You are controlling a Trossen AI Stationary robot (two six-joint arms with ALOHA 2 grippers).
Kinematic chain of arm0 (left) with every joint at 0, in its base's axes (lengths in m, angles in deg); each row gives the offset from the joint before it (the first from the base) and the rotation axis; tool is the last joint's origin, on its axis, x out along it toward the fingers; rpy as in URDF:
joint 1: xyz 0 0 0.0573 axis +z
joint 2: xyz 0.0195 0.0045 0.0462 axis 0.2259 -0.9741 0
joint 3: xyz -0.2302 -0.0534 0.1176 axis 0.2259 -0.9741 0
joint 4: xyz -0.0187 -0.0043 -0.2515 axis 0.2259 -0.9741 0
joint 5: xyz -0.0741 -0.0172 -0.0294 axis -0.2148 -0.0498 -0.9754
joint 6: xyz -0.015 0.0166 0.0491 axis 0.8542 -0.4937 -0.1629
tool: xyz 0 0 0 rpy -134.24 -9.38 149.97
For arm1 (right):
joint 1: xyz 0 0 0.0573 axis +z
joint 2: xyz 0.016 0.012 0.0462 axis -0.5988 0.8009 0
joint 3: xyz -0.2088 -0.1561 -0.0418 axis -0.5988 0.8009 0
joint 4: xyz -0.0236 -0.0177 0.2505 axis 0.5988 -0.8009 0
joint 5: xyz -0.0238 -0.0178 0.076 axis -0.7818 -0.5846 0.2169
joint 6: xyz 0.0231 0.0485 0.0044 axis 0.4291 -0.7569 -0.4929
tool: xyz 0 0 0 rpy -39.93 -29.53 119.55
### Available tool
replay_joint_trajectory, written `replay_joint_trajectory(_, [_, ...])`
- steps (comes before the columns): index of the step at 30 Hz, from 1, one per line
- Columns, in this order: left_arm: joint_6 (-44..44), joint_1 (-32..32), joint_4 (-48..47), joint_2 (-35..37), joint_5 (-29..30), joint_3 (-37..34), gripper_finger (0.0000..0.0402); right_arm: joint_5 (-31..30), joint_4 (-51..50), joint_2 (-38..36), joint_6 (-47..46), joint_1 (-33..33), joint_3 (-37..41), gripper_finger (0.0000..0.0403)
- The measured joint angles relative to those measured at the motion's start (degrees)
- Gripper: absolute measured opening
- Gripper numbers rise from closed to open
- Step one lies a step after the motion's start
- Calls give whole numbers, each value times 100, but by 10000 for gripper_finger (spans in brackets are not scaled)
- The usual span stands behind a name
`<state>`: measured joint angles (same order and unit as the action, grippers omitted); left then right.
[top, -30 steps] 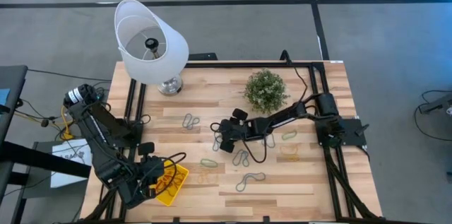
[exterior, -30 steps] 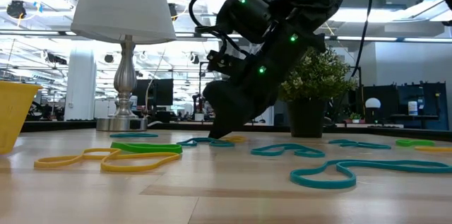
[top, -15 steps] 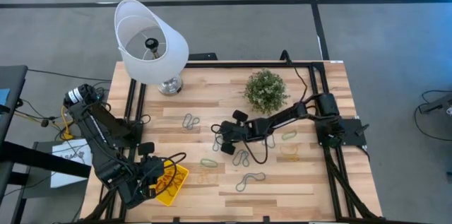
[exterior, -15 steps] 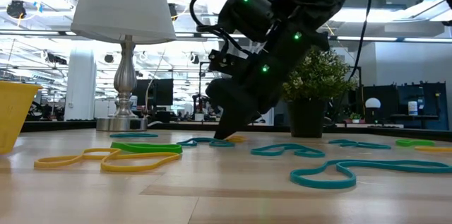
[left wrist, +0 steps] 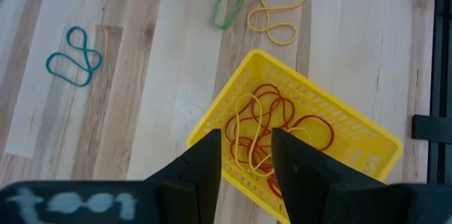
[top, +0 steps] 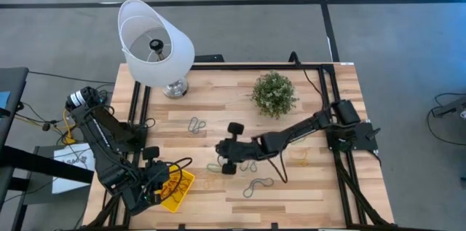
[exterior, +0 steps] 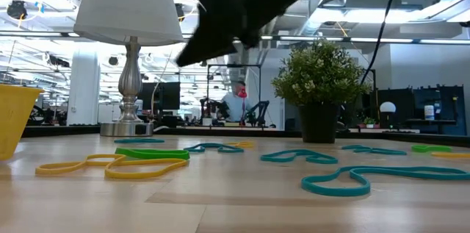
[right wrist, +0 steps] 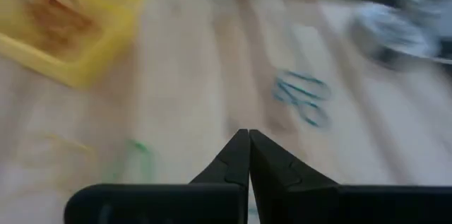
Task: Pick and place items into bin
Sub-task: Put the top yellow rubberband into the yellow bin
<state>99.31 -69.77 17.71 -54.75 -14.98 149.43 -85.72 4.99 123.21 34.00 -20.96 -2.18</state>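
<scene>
Thin loops lie scattered on the wooden table: a green one (top: 215, 167), a grey one (top: 257, 185), a grey-blue one (top: 196, 124), and yellow (exterior: 110, 165) and teal (exterior: 213, 147) ones in the low view. The yellow bin (top: 179, 187) sits at the near left with red and yellow loops (left wrist: 272, 121) in it. My left gripper (left wrist: 245, 133) hangs open above the bin. My right gripper (right wrist: 248, 136) is shut, raised above mid-table (exterior: 183, 60); I see nothing between its fingers.
A white lamp (top: 155, 41) stands at the far left and a small potted plant (top: 274, 92) at the far middle. More loops (top: 298, 151) lie under the right arm toward the right. A person (exterior: 236, 97) shows in the room beyond the table.
My right gripper has shut down at the teal loop, then risen well clear of the table and swung toward the near left, toward the bin. The teal loop lies on the table as before.
</scene>
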Motion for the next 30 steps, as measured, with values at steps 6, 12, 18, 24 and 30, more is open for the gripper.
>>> replay_joint_trajectory(6, [36,0,0,0,21,0,114,-500,-1899,65,-683,-143,1,7])
replay_joint_trajectory(12, [-54,22,-2,0,52,0,114,-85,-2980,67,-588,-630,164,75])
replay_joint_trajectory(18, [-50,22,-4,0,48,0,114,941,-2908,63,565,-1098,154,157])
replay_joint_trajectory(24, [-48,22,-4,0,48,0,114,1116,-2764,63,982,-1147,154,204])
replay_joint_trajectory(30, [-107,22,-5,0,49,0,114,1669,-2365,265,1293,-1140,127,210])
